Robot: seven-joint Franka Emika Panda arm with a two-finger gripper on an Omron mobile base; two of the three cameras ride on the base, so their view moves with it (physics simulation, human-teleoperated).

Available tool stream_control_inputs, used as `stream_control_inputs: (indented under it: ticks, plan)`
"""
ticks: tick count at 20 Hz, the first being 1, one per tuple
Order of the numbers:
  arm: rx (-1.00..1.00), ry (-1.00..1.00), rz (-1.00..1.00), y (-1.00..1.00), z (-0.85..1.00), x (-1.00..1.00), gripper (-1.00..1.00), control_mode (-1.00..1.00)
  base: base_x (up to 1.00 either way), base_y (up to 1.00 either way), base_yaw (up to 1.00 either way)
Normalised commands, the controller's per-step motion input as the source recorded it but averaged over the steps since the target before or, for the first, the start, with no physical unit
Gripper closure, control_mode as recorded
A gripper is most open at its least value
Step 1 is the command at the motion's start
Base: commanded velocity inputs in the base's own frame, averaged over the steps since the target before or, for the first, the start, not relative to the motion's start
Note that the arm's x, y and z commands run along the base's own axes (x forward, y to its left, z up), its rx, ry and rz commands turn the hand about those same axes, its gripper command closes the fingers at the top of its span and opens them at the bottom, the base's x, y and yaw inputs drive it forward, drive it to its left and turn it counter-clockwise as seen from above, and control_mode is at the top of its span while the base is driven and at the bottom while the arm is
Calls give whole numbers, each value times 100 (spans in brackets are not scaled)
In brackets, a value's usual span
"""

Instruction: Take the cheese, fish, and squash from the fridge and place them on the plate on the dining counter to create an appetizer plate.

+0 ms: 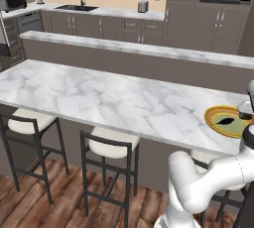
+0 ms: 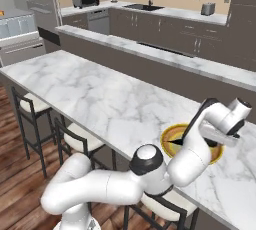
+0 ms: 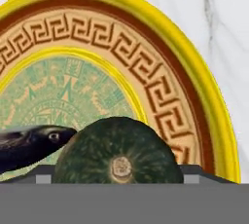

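The plate (image 3: 204, 72) with its yellow rim lies on the white marble dining counter (image 1: 99, 98) near its right end. The small black fish (image 3: 29, 145) lies on the plate's green centre; the left base view also shows the fish (image 1: 226, 121) on the plate (image 1: 213, 118). My gripper (image 3: 118, 178) points down at the plate, shut on the dark green squash (image 3: 116, 145), which fills the gap between both fingertips just over the plate, right of the fish. The fridge (image 2: 20, 29) stands open at the far left. I cannot make out the cheese.
Dark-framed stools (image 1: 111, 145) with white seats stand along the counter's near side. A raised white-topped ledge (image 1: 124, 46) runs behind the counter. My own arm (image 2: 150, 174) bends in front of the plate (image 2: 170, 136) in the right base view.
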Motion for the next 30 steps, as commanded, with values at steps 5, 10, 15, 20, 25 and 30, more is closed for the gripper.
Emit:
stream_control_inputs:
  ticks: [5, 10, 15, 20, 25, 30]
  plan:
    - [-25, -17, 0, 57, 18, -100, -100, -100, 0, 0, 0]
    - [-37, -27, 0, 100, 29, -64, -100, -100, 0, 0, 0]
    - [-36, -31, 0, 100, 62, -49, -100, -100, 0, 0, 0]
    - [-33, -28, 0, 100, 94, -86, -100, -100, 0, 0, 0]
    - [-21, -12, 0, 100, 100, -72, -100, -100, 0, 0, 0]
    - [-8, 3, -2, 97, 100, -56, -100, -100, 0, 0, 0]
